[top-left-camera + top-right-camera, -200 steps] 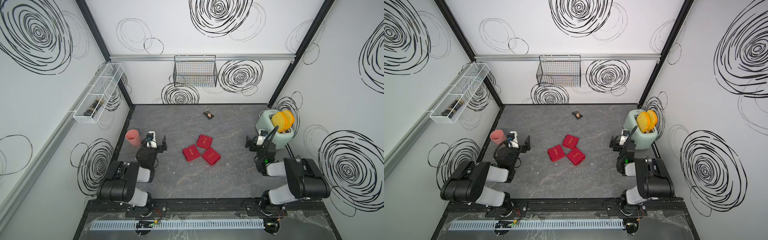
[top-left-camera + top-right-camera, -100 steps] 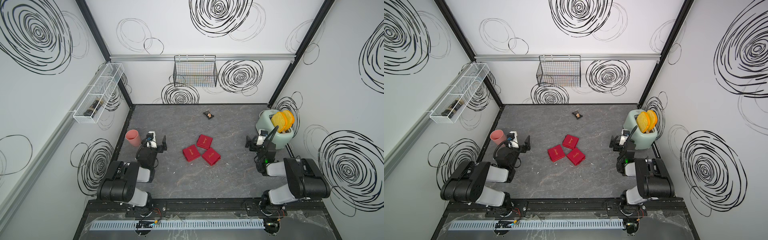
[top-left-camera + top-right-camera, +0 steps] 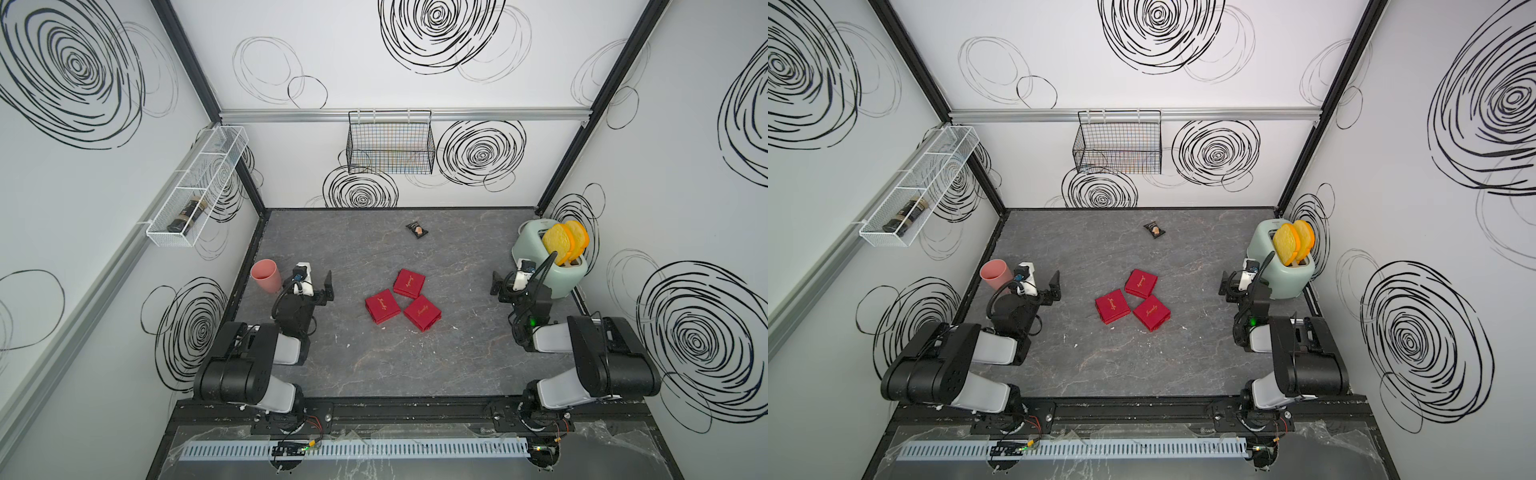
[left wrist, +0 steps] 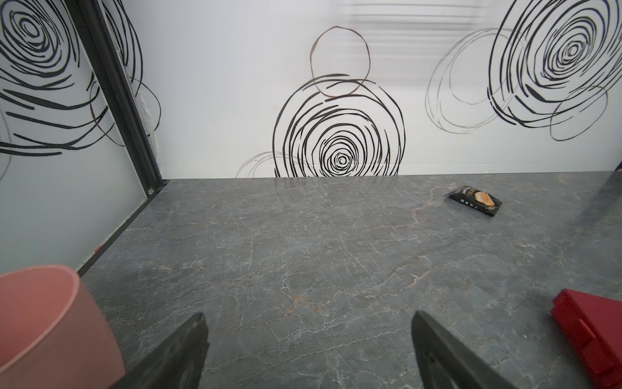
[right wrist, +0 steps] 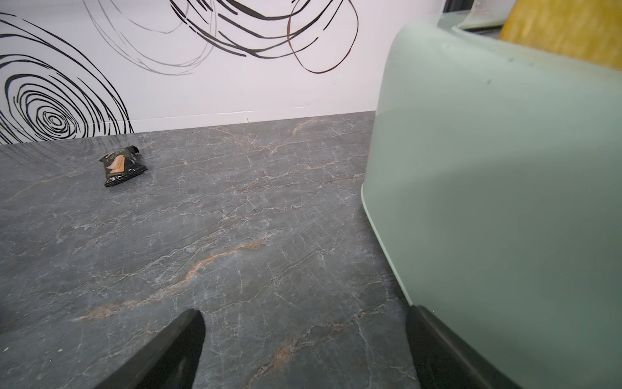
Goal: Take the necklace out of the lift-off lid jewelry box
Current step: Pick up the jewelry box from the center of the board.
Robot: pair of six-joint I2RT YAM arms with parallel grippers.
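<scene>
Necklace: no sign of it on the table [image 3: 415, 374], so I judge it is shut inside one of the three red boxes [image 3: 382, 306]. All three are closed, and I cannot tell which has the lift-off lid.

Nothing has shifted in the last second. Both arms are folded back as they were and the boxes lie as they did, so the job looks unstarted, with the first reach and the lid lift both to come.

Nearest me, at the bottom centre of both top views, the grey slab between the two arm bases is bare, with plenty of room to swing in.

A little farther, at left-centre, the left gripper [image 4: 308, 321] has its fingers spread wide on nothing. The pink cup [image 3: 266, 275] stands just beside it, hard by the table's left edge, so it has little slack that way.

At right-centre the right gripper [image 5: 306, 315] is also wide and empty. One finger is close against the mint toaster [image 3: 530, 245] (touching or not, I can't say). The toaster sits by the right edge with toast [image 3: 565, 245] standing out of it.

In the middle of the frame the boxes huddle, sides close or touching, which leaves tight gaps for a finger. Open stone lies all round the cluster, and both grippers stand well apart from it.

Farther up the frame a black snack packet [image 3: 417, 230] lies alone, well clear. Beyond it a wire basket [image 3: 390, 145] hangs on the back wall, above the table's far edge.
</scene>
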